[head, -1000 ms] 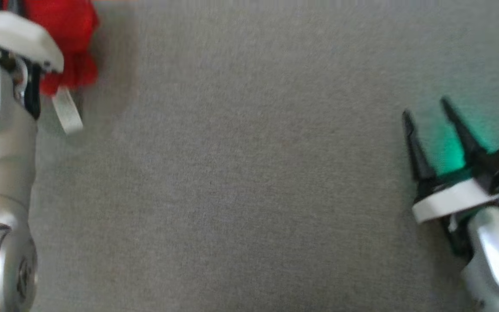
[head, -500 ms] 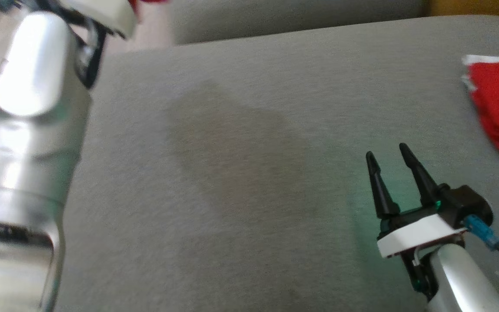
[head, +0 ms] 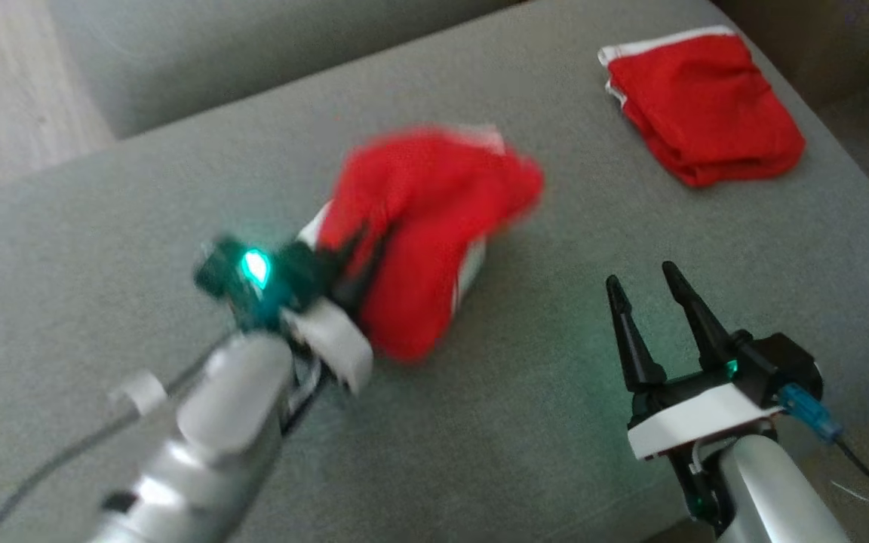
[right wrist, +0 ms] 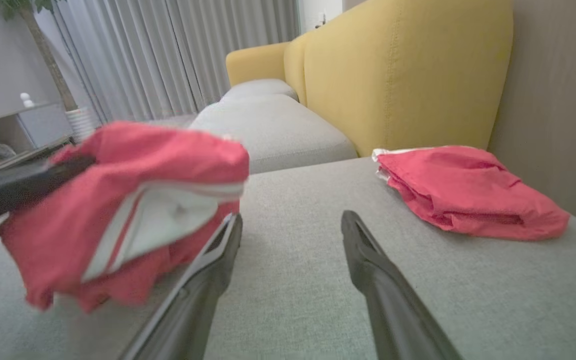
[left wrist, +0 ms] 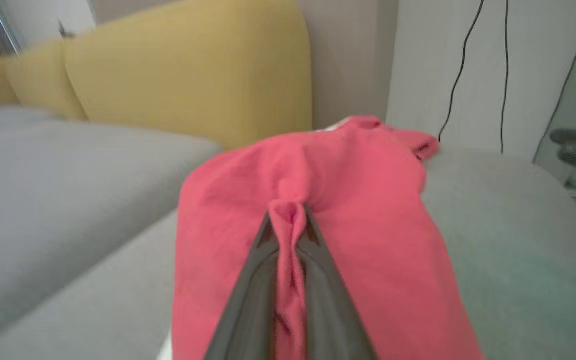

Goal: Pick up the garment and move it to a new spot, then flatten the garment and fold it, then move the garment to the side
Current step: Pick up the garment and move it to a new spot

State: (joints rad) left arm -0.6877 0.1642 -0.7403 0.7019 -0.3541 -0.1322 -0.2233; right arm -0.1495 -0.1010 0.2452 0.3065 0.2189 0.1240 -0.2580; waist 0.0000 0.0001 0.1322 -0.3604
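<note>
The left end effector [head: 355,249] is clamped on a pinch of the red garment [head: 434,226], and the left wrist view shows its two dark fingers [left wrist: 248,280] pressed together with a ridge of cloth between them. The garment hangs bunched near the middle of the grey sofa cushion [head: 517,422]. Whether its lower edge touches the cushion cannot be told. White trim and a white inner patch [right wrist: 168,215] show on it, too blurred to read any label. The right end effector [head: 642,277] sits at four o'clock, jaws wide apart and holding nothing. A second folded red garment [head: 706,105] lies at one o'clock, beside the yellow backrest [right wrist: 403,75].
</note>
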